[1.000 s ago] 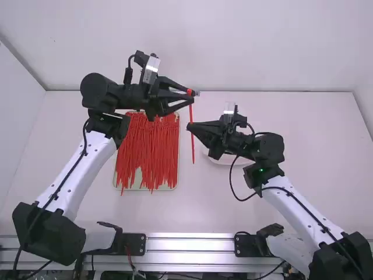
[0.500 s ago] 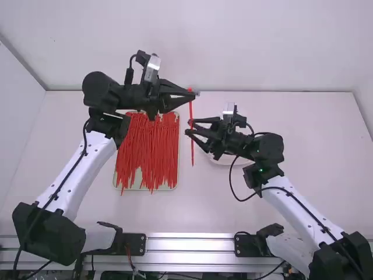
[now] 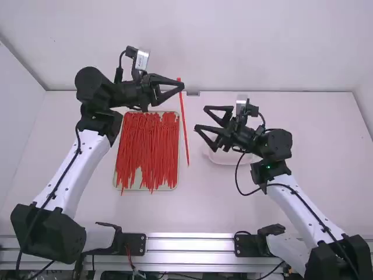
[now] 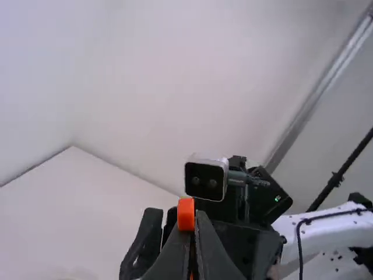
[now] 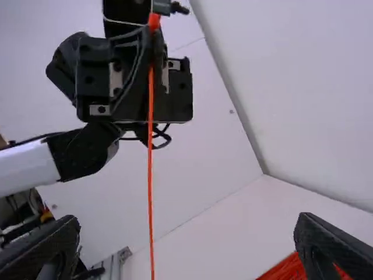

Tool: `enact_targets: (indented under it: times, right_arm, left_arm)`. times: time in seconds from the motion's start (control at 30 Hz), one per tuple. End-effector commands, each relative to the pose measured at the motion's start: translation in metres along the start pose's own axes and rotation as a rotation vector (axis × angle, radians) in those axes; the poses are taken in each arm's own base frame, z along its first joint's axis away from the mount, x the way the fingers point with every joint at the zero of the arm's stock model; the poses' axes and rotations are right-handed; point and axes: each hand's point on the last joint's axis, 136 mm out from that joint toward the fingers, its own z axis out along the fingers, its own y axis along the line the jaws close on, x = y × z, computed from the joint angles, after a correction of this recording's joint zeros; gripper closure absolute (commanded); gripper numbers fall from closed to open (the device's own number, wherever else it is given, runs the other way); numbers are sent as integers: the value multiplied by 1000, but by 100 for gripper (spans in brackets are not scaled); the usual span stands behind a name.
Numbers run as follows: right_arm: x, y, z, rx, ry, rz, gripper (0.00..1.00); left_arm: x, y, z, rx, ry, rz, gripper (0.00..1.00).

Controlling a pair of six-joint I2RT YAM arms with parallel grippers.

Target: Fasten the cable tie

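The left tool (image 3: 182, 88) pinches the cable tie (image 3: 184, 125) by its head, the right tool (image 3: 200, 118) spread beside it; the loose tail may swing, so a closing grab could miss

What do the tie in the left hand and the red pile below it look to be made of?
The held tie, pinched at its head by the left hand, looks like thin moulded plastic, probably nylon: uniform red, matte, a slim straight strip. The pile looks the same: identical red strips, some bent at their ends.
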Motion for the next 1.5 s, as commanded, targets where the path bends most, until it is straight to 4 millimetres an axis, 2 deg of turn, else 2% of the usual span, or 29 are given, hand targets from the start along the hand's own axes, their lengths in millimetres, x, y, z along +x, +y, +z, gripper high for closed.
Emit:
enact_targets:
  times: [0.0, 0.1, 0.23, 0.43, 0.47, 0.5, 0.57, 0.6, 0.63, 0.73, 0.9, 1.0, 1.17, 1.33, 1.47]
  right_arm:
    - [-4, 17, 6, -77, 16, -262, 2]
    - [5, 26, 10, -117, 35, -382, 2]
    - [12, 25, 13, -120, 50, -487, 2]
    - [16, 20, 11, -117, 58, -634, 2]
    - [16, 20, 10, -119, 58, -677, 2]
    - [16, 19, 10, -119, 58, -682, 2]
    - [16, 18, 8, -123, 58, -743, 2]
    - [19, 22, 5, -168, 63, -836, 2]
    - [19, 22, 5, -168, 63, -836, 2]
    - [30, 36, -5, -312, 61, -1068, 2]
    - [40, 47, -21, -465, 36, -1273, 2]
    - [42, 48, -28, -507, 17, -1370, 2]
    - [43, 51, -26, -528, -21, -1489, 2]
    - [49, 63, -20, -574, -82, -1610, 2]
    - [53, 71, -16, -601, -129, -1695, 2]
  left_arm:
    - [-14, 2, -8, -31, -27, -46, 99]
    - [-17, 13, -13, -60, -29, -114, 99]
    - [-19, 26, -12, -84, -19, -202, 99]
    - [-17, 58, -4, -91, 37, -356, 99]
    - [-15, 71, -3, -104, 46, -415, 99]
    - [-14, 72, -3, -105, 47, -422, 99]
    - [-7, 88, 0, -125, 59, -505, 98]
    - [-1, 98, 1, -138, 69, -562, 98]
    - [-1, 98, 1, -138, 69, -562, 98]
    - [12, 112, 1, -150, 80, -678, 98]
    - [17, 103, 1, -108, 116, -710, 98]
    - [24, 92, 7, -62, 161, -821, 98]
    - [36, 80, 21, -38, 211, -1015, 98]
    - [46, 82, 31, -54, 215, -1063, 98]
    - [63, 87, 34, -98, 225, -1142, 98]
